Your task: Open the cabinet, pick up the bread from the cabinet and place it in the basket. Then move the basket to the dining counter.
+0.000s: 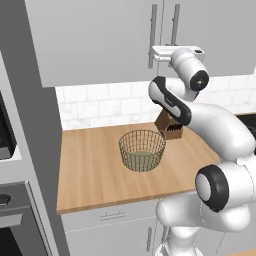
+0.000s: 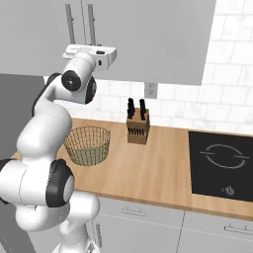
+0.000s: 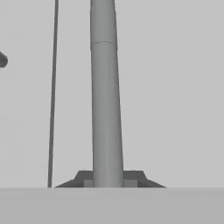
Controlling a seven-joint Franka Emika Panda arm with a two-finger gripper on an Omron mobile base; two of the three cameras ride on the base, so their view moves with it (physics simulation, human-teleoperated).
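Hand view shows the hand (image 3: 107, 183) pinched on the long grey bar handle (image 3: 105, 96); it probably could slip off when pulling.

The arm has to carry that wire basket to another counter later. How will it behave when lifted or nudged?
The basket is open thin wire mesh, so probably light for its size. It stands upright on a flat solid base on the wooden countertop, so it should slide rather than roll. The thin rim may be awkward for narrow fingers to pinch.

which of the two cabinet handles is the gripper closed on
The right handle of the pair in the left base view: the gripper is shut around it. The left handle hangs free beside it.
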